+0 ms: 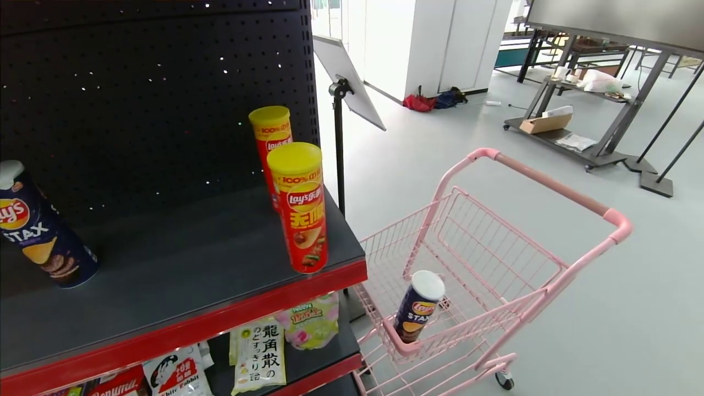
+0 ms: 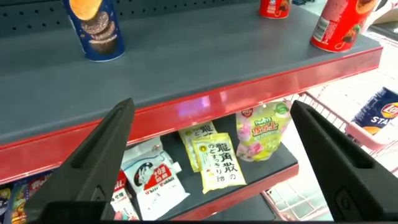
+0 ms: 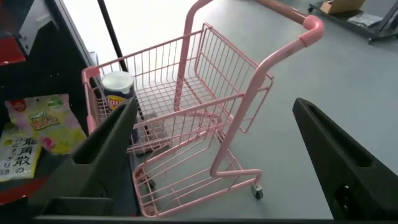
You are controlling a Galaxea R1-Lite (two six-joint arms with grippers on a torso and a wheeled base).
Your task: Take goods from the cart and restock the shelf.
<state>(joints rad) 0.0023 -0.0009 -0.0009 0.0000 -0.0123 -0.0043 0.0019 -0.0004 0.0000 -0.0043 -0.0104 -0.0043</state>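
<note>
Pink wire shopping cart [image 1: 550,186] holding dark-blue cylindrical chip can [image 1: 421,308] leaning inside, left gripper [image 2: 212,106] and right gripper [image 3: 214,102] both gaping apart, empty

left gripper [image 2: 211,104]: two matte black wedge fingers [image 2: 93,162], tapering to tips | right gripper [image 3: 214,102]: same black tapered fingers [image 3: 336,162]

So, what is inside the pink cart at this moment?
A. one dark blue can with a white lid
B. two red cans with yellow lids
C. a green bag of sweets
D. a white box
A: the pink cart holds a single dark blue can with a white lid, leaning at the end nearest the shelf; the red cans stand on that shelf.
</note>
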